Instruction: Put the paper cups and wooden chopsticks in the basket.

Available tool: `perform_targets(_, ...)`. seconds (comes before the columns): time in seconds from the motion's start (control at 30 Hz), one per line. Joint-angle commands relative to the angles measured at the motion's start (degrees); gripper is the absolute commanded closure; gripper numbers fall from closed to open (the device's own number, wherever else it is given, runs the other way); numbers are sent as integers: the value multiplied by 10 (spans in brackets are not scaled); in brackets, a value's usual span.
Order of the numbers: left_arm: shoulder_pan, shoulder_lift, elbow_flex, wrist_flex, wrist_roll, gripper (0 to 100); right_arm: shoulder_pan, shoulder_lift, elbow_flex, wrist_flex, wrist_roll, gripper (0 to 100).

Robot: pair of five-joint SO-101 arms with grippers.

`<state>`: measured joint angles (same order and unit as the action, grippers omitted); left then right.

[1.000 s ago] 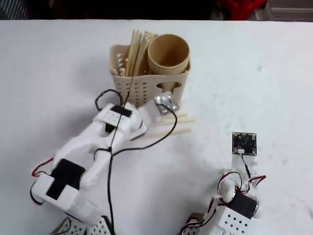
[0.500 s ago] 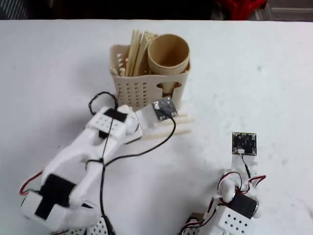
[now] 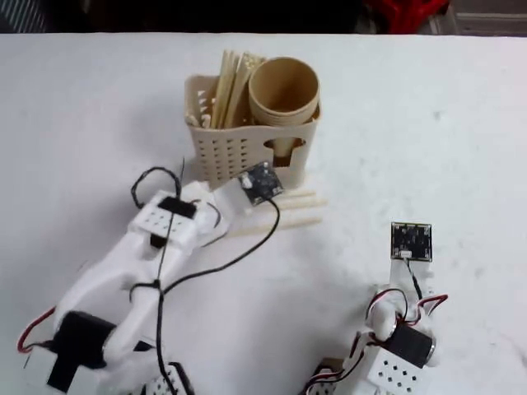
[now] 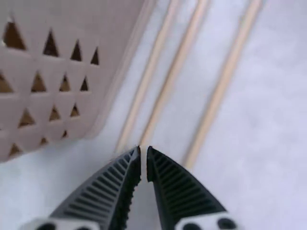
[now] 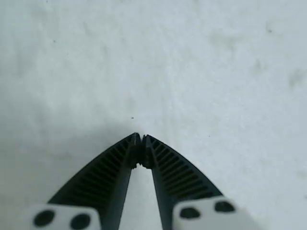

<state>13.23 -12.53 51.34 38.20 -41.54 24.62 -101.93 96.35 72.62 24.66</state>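
Observation:
The beige perforated basket [image 3: 247, 144] stands mid-table and holds stacked paper cups [image 3: 284, 89] and a bundle of wooden chopsticks [image 3: 232, 78]. Three loose chopsticks [image 3: 300, 200] lie on the table just in front of the basket. In the left wrist view they [image 4: 176, 72] run beside the basket wall [image 4: 62, 57]. My left gripper [image 4: 144, 151] is shut with nothing in it, its tips at the near ends of two of the sticks. My right gripper [image 5: 140, 139] is shut over bare white table. The right arm [image 3: 399, 346] sits at the front right.
The white table [image 3: 428, 123] stretches open to the right of and behind the basket. The left arm's body [image 3: 123, 271] and its black cable [image 3: 239, 255] lie across the front left. A small black board [image 3: 411, 239] sits above the right arm.
The left arm has drawn back to the left and toward the front edge, its wrist sliding left along the basket front. The loose chopsticks and the right arm have stayed put.

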Motion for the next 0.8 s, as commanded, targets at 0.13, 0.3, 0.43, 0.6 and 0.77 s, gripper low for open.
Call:
perform_targets(0.13, -116, -96, 33, -17, 127, 943, 3, -10, 5, 1, -4, 981)
perform_targets(0.3, -173, -98, 33, -43, 198, 943, 3, -10, 5, 1, -4, 981)
perform_targets(0.43, -170, -72, 24, -91, 239, 942, 3, -10, 5, 1, -4, 981)
perform_targets(0.6, -155, 62, -63, -62, 287, 942, 3, -10, 5, 1, -4, 981)
perform_targets(0.77, -156, 199, -205, 51, 339, 945, 3, -10, 5, 1, -4, 981)
